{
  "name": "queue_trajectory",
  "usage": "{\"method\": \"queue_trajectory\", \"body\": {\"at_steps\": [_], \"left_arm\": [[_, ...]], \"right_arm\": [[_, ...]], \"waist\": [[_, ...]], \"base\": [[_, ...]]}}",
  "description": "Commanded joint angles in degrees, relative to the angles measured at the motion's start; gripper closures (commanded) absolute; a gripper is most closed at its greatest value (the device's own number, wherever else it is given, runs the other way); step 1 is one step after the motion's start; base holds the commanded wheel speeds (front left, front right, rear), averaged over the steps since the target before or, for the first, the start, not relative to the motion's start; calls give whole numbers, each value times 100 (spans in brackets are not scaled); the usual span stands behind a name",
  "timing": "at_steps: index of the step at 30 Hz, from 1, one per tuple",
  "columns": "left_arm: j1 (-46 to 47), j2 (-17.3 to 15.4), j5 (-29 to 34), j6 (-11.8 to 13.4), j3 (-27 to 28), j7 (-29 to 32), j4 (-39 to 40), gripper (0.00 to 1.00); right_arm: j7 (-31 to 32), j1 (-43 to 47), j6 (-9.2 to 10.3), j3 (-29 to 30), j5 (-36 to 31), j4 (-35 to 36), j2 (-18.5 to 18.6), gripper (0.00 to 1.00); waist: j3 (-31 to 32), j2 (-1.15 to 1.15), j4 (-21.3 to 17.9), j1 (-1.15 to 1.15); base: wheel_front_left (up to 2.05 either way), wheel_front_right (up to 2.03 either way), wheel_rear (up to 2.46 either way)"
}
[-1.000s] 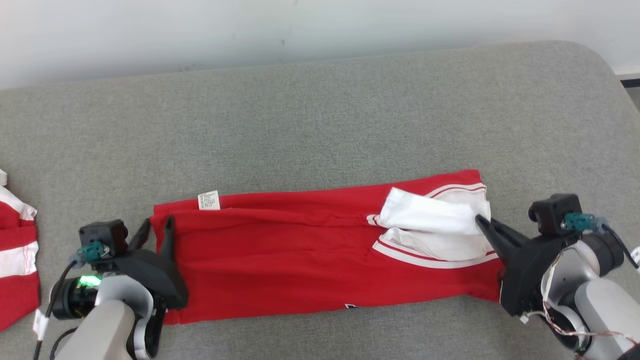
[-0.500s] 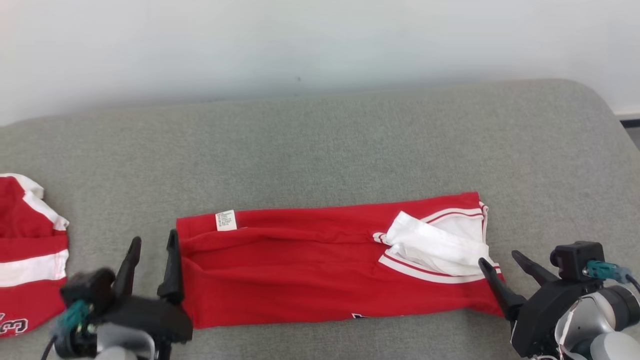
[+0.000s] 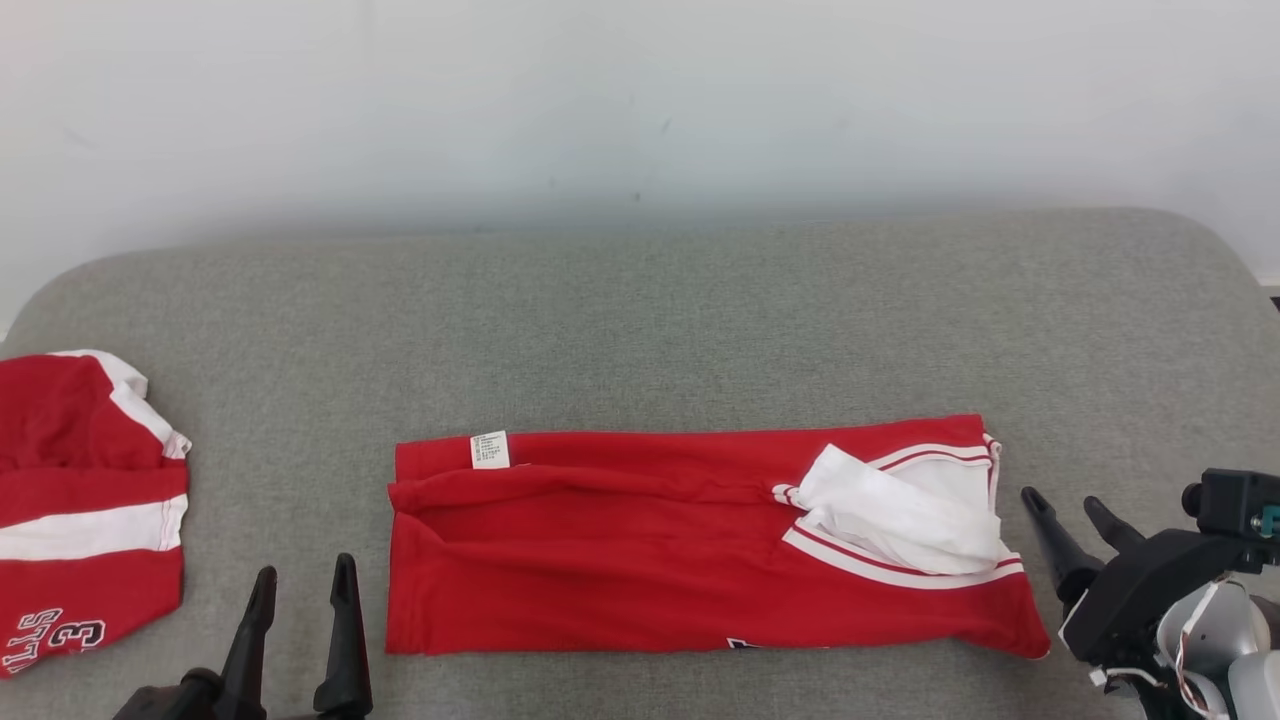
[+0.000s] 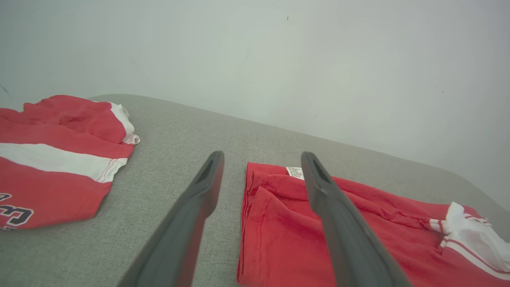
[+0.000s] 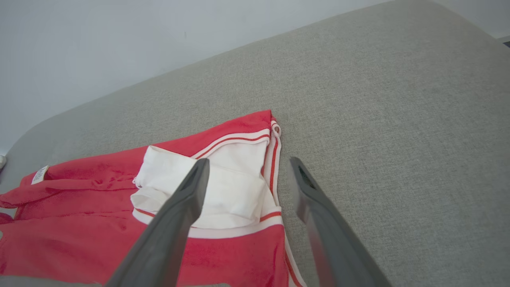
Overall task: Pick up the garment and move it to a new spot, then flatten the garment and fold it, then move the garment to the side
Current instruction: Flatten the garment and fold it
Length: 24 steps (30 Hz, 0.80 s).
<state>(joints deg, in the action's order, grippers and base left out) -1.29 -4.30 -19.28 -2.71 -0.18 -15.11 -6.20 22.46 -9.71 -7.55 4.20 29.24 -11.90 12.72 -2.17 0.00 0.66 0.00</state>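
On the grey cushion [image 3: 640,330], the garment [image 3: 650,560] lies between left fingers [image 3: 345,640] and right fingers [image 3: 1050,540], both spread, empty

A grey fabric-covered counter [image 3: 640,320] is seen stretching right across the head view, its far corners rounded off. Behind it a pale wall [image 3: 640,100] is shown, marked by a few small dark specks [image 3: 637,197]. Over at the counter's left end, a red-and-white jersey [image 3: 90,500] is laid in a loose heap, cut off by the frame edge. A broad white band is carried across its middle, and white trim is seen along its upper fold. Dark lettering and a "3" are printed near its lower edge; the letters are clipped and may read "LLS".
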Motion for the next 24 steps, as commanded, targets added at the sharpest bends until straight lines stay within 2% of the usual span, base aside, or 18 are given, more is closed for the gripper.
{"method": "queue_trajectory", "body": {"at_steps": [1, 9, 18, 24], "left_arm": [[-73, 36, 103, -42, 56, -3, 21, 0], [-37, 132, 299, -234, 108, -2, -43, 0], [148, 142, 275, -302, -2, -3, -136, 0], [210, 143, 264, -321, 5, -4, -162, 0]], "right_arm": [[45, -119, 13, 99, -49, -146, -56, 0], [414, -788, 13, 320, -342, -1252, -138, 0], [502, -1224, 13, 540, -613, -2215, -170, 0], [830, -1272, 0, 439, -646, -2767, -430, 0]], "waist": [[-72, 0, 71, 0], [-333, 0, 317, 0], [-509, 0, 566, 0], [-529, 0, 638, 0]], "base": [[0, 0, 0], [0, 0, 0], [0, 0, 0], [0, 0, 0]]}}
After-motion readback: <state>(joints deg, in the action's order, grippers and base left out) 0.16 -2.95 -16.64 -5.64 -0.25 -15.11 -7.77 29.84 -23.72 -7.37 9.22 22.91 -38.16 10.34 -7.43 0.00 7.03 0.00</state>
